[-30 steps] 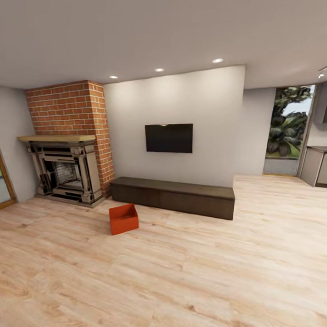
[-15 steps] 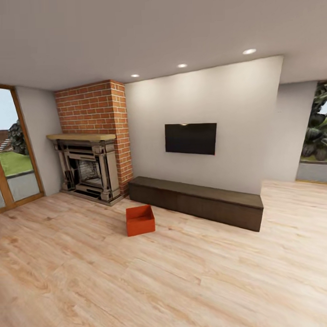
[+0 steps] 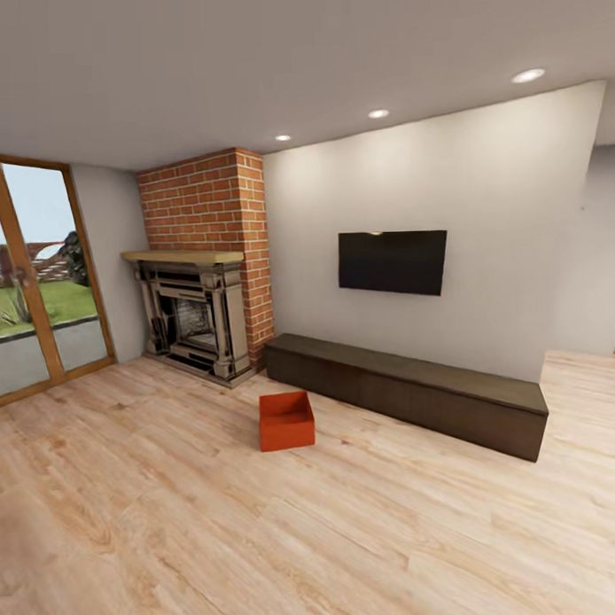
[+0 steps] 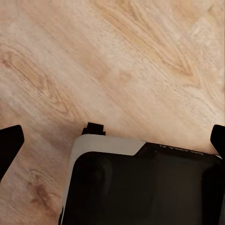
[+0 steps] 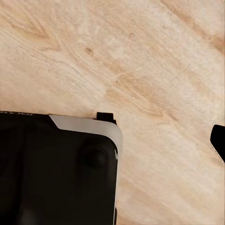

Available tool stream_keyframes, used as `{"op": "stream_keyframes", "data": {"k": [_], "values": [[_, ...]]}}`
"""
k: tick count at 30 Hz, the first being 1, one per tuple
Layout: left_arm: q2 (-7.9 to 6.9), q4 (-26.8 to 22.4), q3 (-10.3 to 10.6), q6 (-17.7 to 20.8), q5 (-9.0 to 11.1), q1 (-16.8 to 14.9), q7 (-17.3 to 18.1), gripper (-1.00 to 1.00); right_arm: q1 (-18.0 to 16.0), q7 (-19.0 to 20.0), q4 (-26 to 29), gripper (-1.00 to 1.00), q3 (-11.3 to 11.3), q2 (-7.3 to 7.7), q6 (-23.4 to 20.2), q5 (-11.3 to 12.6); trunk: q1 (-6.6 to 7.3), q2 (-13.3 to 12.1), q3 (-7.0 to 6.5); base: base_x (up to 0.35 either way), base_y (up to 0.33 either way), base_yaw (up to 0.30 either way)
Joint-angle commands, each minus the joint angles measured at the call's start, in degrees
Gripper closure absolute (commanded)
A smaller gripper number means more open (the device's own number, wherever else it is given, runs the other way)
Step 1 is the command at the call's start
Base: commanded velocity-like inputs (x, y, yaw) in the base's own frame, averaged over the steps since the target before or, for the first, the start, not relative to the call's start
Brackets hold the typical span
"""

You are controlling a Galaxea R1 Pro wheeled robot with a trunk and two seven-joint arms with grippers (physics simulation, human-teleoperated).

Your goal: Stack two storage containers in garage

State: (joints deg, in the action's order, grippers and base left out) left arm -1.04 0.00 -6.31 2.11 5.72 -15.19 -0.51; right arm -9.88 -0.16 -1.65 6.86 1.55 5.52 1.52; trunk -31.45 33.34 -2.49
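Note:
One orange-red storage container [image 3: 287,421] stands open-topped on the light wood floor of the living room, in front of the left end of the long dark bench [image 3: 408,393] and some way ahead of me. The left wrist view looks down on wood planks, with my left gripper [image 4: 112,145] open and its black fingertips [image 4: 9,145] at both edges of the picture. My right gripper [image 5: 112,143] is spread open too, one fingertip [image 5: 218,140] showing at the edge. Both hang empty above the floor, beside the robot's black and white base [image 4: 140,187].
A brick chimney [image 3: 211,200] with an ornate fireplace [image 3: 194,316] stands left of the bench. A black TV [image 3: 392,262] hangs on the white wall. A wood-framed glass door [image 3: 32,290] is at far left. Open wood floor [image 3: 315,538] lies between me and the container.
The head view has swung to the left, so the whole room has shifted right in the picture and more of the glass door has come into view. The container has stayed in place on the floor.

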Motion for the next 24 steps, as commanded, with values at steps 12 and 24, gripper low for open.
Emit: {"op": "stream_keyframes", "data": {"k": [12,24], "values": [[0.07,0.0,-0.2,0.2,0.6,0.0,-0.1,-1.00,0.0,-0.1,-0.1,-1.00,0.5,0.17,0.4,0.1,-0.05,0.0,0.01,0.323,0.000,0.002],[0.16,0.0,-0.2,0.2,0.6,0.0,-0.1,-1.00,-0.1,0.0,-0.2,-1.00,0.5,0.18,0.2,0.1,-0.05,0.0,0.01,0.324,0.000,0.000]]}}
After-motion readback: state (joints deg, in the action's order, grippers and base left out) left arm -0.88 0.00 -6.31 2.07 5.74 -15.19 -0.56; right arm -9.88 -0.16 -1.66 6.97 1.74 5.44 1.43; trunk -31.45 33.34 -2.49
